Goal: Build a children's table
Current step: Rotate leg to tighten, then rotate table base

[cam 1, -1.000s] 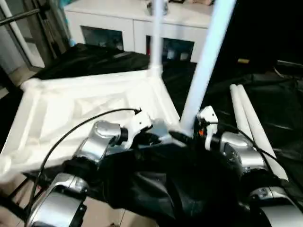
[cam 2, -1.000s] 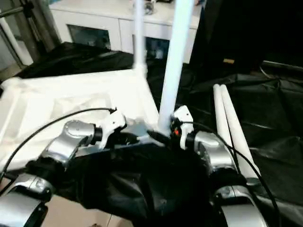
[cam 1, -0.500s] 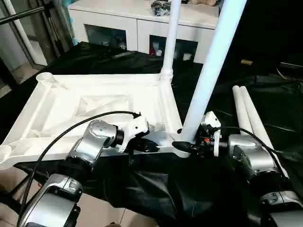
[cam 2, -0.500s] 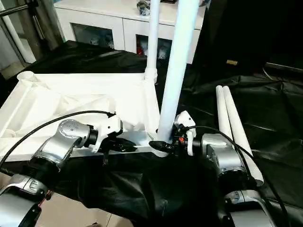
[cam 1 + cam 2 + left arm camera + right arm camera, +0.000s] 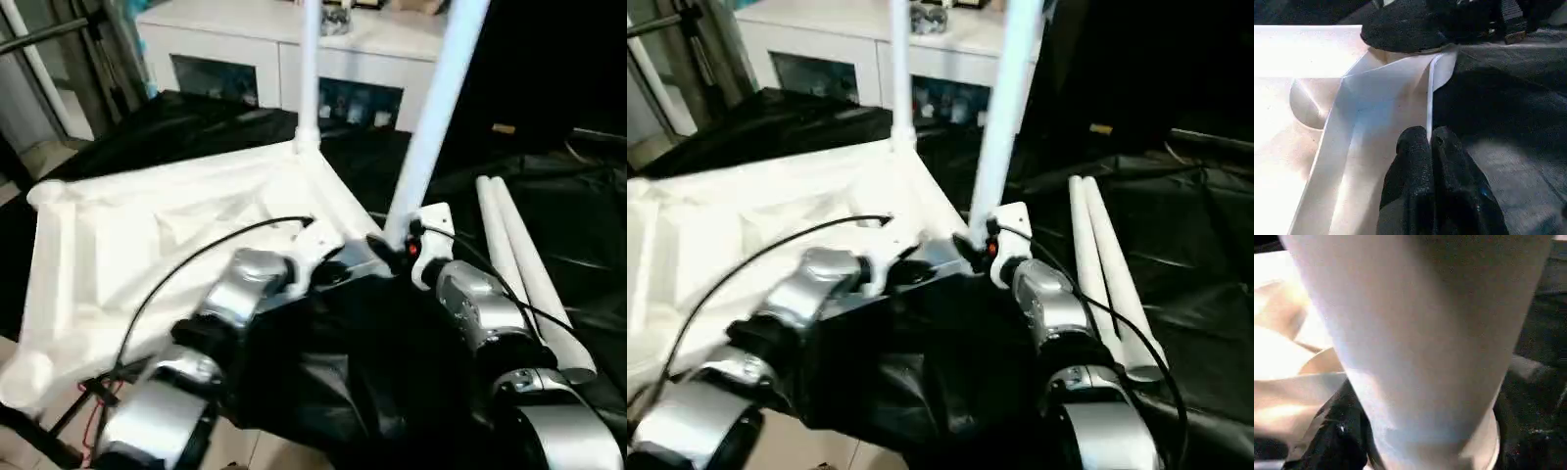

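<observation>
The children's table top (image 5: 147,235) lies upside down on black cloth, ribbed side up and slanted across the view. One white leg (image 5: 308,78) stands upright in its far right corner socket. A second leg (image 5: 431,127) stands in the near right corner socket. My right gripper (image 5: 392,245) is closed around the base of that near leg (image 5: 1415,342). My left gripper (image 5: 1430,144) is shut on the thin rim of the top (image 5: 1400,83), just beside that corner. Two loose legs (image 5: 524,274) lie side by side on the cloth to the right.
A white cabinet with glass doors (image 5: 245,59) stands behind the table top. The black cloth (image 5: 343,392) covers the work surface and hangs over its near edge. A metal stand (image 5: 39,59) rises at the far left, over bare floor tiles (image 5: 39,147).
The table top has swung: its near right corner, with the leg and both grippers, has moved away from me, and the far leg has shifted left. The right gripper's hold stays at the leg's base.
</observation>
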Available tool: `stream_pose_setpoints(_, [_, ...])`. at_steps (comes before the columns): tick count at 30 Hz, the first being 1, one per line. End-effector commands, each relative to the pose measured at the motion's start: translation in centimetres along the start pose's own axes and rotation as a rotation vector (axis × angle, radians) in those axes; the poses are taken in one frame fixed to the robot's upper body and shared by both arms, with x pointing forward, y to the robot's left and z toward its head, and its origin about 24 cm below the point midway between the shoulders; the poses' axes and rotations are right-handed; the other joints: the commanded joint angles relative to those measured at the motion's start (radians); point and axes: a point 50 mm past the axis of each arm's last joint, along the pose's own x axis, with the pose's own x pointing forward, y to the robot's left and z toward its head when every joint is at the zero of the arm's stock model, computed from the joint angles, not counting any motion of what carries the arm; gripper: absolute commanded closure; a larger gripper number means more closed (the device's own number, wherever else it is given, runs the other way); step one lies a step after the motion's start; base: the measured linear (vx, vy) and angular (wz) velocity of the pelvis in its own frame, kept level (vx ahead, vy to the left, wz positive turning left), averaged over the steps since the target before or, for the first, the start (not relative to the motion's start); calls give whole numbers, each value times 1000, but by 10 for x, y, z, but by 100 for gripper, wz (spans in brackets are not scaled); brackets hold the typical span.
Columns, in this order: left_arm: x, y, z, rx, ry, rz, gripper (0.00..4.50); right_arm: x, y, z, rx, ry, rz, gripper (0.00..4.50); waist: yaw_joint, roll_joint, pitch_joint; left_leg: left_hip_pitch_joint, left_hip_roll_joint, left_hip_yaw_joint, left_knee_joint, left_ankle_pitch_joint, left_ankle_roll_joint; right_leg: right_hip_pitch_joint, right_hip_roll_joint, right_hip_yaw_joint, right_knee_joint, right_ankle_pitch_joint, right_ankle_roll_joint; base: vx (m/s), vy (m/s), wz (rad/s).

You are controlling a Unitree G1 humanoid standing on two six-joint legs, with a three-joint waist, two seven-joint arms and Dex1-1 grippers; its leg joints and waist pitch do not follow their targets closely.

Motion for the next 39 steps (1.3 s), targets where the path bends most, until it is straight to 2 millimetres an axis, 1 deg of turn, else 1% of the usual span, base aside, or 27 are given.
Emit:
stream_pose_setpoints(1, [8, -1, 23, -10, -103, 61, 450, 3, 27, -40, 35, 156, 89, 178, 0, -10, -48, -3, 20, 0, -53, -151, 62, 52, -78, 48, -84, -173, -188, 0, 0, 0])
stream_pose_setpoints(2, [9, -2, 23, -7, -106, 57, 450, 3, 28, -40, 39, 150, 100, 143, 0, -11, -48, -3, 20, -1, -53, -153, 63, 53, -78, 47, -84, -176, -188, 0, 0, 0])
stream_pose_setpoints(3, [10, -5, 24, 6, -114, 38, 450, 3, 31, -37, 56, 125, 128, 122, 0, -7, -47, -3, 20, -1, -54, -159, 64, 53, -78, 47, -86, -185, -186, 0, 0, 0])
stream_pose_setpoints(4, [11, -6, 24, 11, -116, 31, 450, 3, 30, -36, 64, 117, 131, 108, -1, -9, -46, -3, 21, -2, -55, -165, 63, 53, -78, 46, -86, -195, -183, 0, 0, 0])
stream_pose_setpoints(6, [11, -6, 24, 17, -119, 28, 450, 3, 29, -34, 49, 105, 125, 100, -2, -5, -45, -2, 22, -2, -57, -182, 61, 51, -79, 46, -90, -224, -179, 0, 0, 0])
stream_pose_setpoints(9, [12, -7, 24, 26, -123, 28, 450, 2, 22, -28, -6, 76, 71, 100, -1, -9, -46, 0, 24, -3, -57, -185, 56, 50, -80, 47, -90, -236, -174, 0, 0, 0])
stream_pose_setpoints(11, [13, -6, 25, 29, -126, 44, 450, -2, 10, -19, -14, 27, 6, 100, -1, -17, -47, 0, 23, -1, -56, -178, 60, 50, -79, 48, -89, -216, -179, 0, 0, 0])
stream_pose_setpoints(12, [13, -6, 25, 30, -127, 50, 450, -3, 6, -16, -9, 12, -12, 100, 1, -14, -46, 0, 23, -1, -56, -174, 62, 51, -79, 48, -88, -211, -177, 0, 0, 0])
stream_pose_setpoints(13, [13, -6, 25, 30, -127, 50, 422, -3, 6, -16, -9, 12, -12, 96, 2, -11, -48, 2, 25, -1, -55, -165, 63, 49, -78, 49, -83, -178, -185, 0, 0, 0])
stream_pose_setpoints(14, [13, -5, 26, 20, -132, 52, 422, -9, -4, -9, 13, -36, -46, 96, -1, -17, -48, -2, 23, -1, -55, -155, 68, 54, -76, 48, -82, -155, -188, 0, 0, 0])
stream_pose_setpoints(16, [13, -5, 28, -4, -159, 42, 422, -29, -21, 5, 16, -121, -60, 96, 9, -16, -47, -2, 21, 1, -52, -133, 89, 59, -74, 50, -81, -106, -178, 0, 0, 0])
stream_pose_setpoints(17, [13, -5, 28, -4, -159, 42, 402, -29, -21, 5, 16, -121, -60, 94, 14, -16, -55, 0, 26, -1, -48, -108, 100, 59, -77, 51, -71, -45, -194, 0, 0, 0])
stream_pose_setpoints(18, [13, -5, 29, -7, -167, 37, 386, -34, -24, 7, 8, -139, -56, 94, 12, -17, -59, -6, 25, -2, -47, -84, 104, 63, -77, 50, -64, -7, -205, 0, 0, 0])
stream_pose_setpoints(19, [10, -3, 31, 4, -190, 62, 384, -41, -26, 9, -9, -147, -33, 94, 14, -14, -60, -8, 24, -2, -41, -48, 121, 63, -72, 49, -58, 83, -214, 0, 0, 0])
stream_pose_setpoints(21, [9, -1, 32, 13, -205, 82, 374, -45, -27, 10, -20, -149, -17, 94, 11, -20, -61, -14, 22, -3, -36, -19, 145, 67, -73, 46, -49, 158, -233, 0, 0, 0])
stream_pose_setpoints(22, [5, 4, 33, 8, -225, 112, 352, -49, -27, 10, -46, -145, 7, 94, 10, -18, -59, -16, 20, -2, -35, -19, 154, 66, -74, 45, -49, 164, -238, 0, 0, 0])
stream_pose_setpoints(23, [4, 5, 33, 7, -228, 118, 352, -50, -27, 10, -50, -145, 11, 94, 11, -18, -59, -14, 22, -2, -35, -22, 156, 65, -75, 45, -51, 158, -237, 0, 0, 0])
stream_pose_setpoints(25, [-20, 26, 31, -6, -267, 245, 352, -62, -22, 15, -88, -163, 88, 94, 11, -22, -53, -14, 23, -1, -37, -62, 150, 66, -76, 44, -58, 81, -226, 0, 0, 0])
stream_pose_setpoints(27, [-26, 31, 30, -3, -270, 275, 352, -64, -20, 16, -81, -169, 104, 94, 4, -19, -50, -14, 25, -3, -42, -91, 140, 63, -76, 43, -65, 10, -209, 0, 0, 0])
stream_pose_setpoints(28, [-41, 42, 26, 12, -258, 347, 352, -65, -14, 14, -82, -142, 155, 94, -2, -14, -47, -14, 24, -3, -44, -115, 120, 61, -73, 41, -72, -53, -201, 0, 0, 0])
stream_pose_setpoints(29, [-51, 49, 24, 23, -250, 397, 352, -68, -9, 12, -81, -118, 190, 94, 0, -14, -48, -11, 27, -4, -45, -120, 105, 63, -73, 43, -71, -71, -197, 0, 0, 0])
stream_pose_setpoints(31, [-88, 70, 16, 34, -204, 570, 352, -71, 4, 1, -111, -40, 278, 94, -4, -15, -46, -12, 29, -4, -47, -126, 95, 58, -69, 42, -68, -82, -188, 0, 0, 0])
stream_pose_setpoints(33, [-116, 82, 9, 47, -157, 682, 352, -71, 11, -5, -124, 12, 315, 94, -6, -10, -45, -10, 29, -5, -48, -134, 81, 53, -70, 43, -71, -104, -181, 0, 0, 0])
stream_pose_setpoints(35, [-131, 87, 3, 50, -120, 740, 352, -69, 14, -8, -129, 35, 321, 94, -5, -5, -46, -5, 29, -4, -47, -124, 66, 48, -68, 46, -69, -93, -188, 0, 0, 0])
stream_pose_setpoints(36, [-137, 89, 1, 48, -103, 765, 352, -69, 14, -9, -133, 44, 321, 94, -5, -3, -47, -6, 32, -6, -47, -116, 59, 49, -68, 46, -63, -74, -194, 0, 0, 0])
stream_pose_setpoints(38, [-161, 95, -11, 68, -4, 842, 352, -64, 15, -13, -138, 72, 295, 94, 2, 3, -46, -1, 31, -4, -46, -116, 52, 42, -67, 47, -61, -40, -204, 0, 0, 0])
stream_pose_setpoints(39, [-171, 97, -18, 93, 59, 871, 352, -61, 14, -13, -143, 81, 270, 94, -2, 2, -46, -7, 31, -7, -48, -111, 47, 46, -67, 46, -56, -35, -204, 0, 0, 0])
